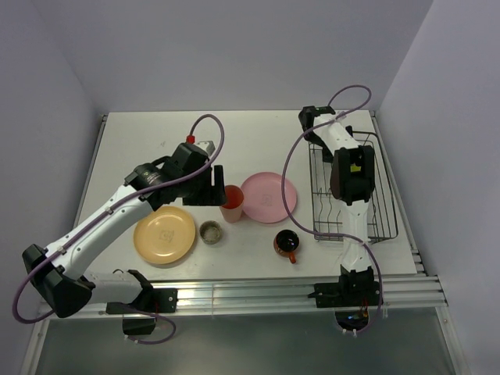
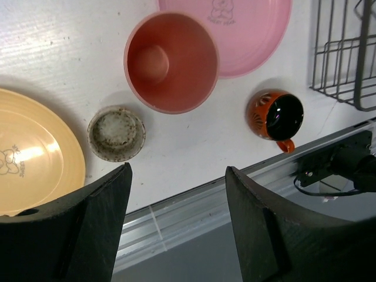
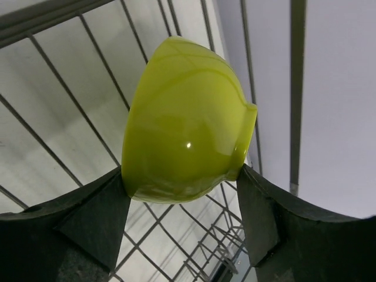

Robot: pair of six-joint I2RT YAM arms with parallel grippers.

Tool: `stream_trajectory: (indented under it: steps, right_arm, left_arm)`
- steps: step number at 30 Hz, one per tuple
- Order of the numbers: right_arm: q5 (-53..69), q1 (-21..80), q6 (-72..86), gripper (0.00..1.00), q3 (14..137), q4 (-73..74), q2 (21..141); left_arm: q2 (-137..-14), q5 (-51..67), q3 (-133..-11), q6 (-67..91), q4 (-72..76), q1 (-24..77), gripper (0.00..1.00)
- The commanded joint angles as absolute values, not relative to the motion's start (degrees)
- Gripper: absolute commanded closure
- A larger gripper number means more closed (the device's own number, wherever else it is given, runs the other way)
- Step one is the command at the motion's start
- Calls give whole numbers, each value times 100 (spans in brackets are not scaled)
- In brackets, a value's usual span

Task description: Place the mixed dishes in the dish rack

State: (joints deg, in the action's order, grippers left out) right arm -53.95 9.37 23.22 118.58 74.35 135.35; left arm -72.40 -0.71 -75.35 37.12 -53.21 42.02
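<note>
My right gripper (image 3: 182,171) is opening to let go of the lime-green bowl (image 3: 185,123), which is tilted over the bars of the black wire dish rack (image 3: 298,88). In the top view that gripper (image 1: 344,191) is inside the rack (image 1: 328,234), and its wrist hides the bowl. My left gripper (image 2: 177,170) is open and empty above the table, just left of the salmon tumbler (image 1: 232,201) in the top view (image 1: 212,186). On the table stand the tumbler (image 2: 170,59), pink plate (image 2: 252,29), pale orange plate (image 2: 29,158), small grey-beige cup (image 2: 116,133) and dark mug (image 2: 275,114).
The rack stands at the table's right side, its corner in the left wrist view (image 2: 363,53). The pink plate (image 1: 269,195), mug (image 1: 287,243), cup (image 1: 210,232) and orange plate (image 1: 164,234) lie between the arms. A metal rail (image 1: 258,291) runs along the near edge.
</note>
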Motion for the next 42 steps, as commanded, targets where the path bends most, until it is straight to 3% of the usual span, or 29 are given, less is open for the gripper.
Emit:
stream_trajectory:
  steps: [1, 2, 7, 21, 30, 34, 42]
  right_arm:
    - [-5397, 993, 2294, 21, 11769, 7155, 13263]
    - [-5379, 993, 2242, 13, 11751, 7128, 13245]
    - [-5072, 1002, 2127, 7, 11620, 6865, 12991]
    - [-3402, 1389, 2478, 5, 10794, 6670, 11217]
    - [-1707, 1266, 2663, 9, 8714, 6539, 7565]
    - [-871, 1266, 2786, 10, 8175, 6776, 6549]
    - [-712, 1266, 2575, 11, 8832, 7488, 5494]
  left_arm:
    - [-7374, 71, -7506, 3787, -5352, 4271, 30]
    - [-7409, 36, -7532, 3840, -5370, 4402, 30]
    - [-7883, -377, -7970, 4121, -5642, 4956, 30]
    - [-9087, -739, -8560, 4974, -5810, 6134, 31]
    - [-10282, -668, -9095, 5387, -5203, 6451, 36]
    - [-10862, -545, -9404, 5467, -5036, 6574, 37]
    - [-11716, -668, -9730, 5423, -5309, 6618, 41]
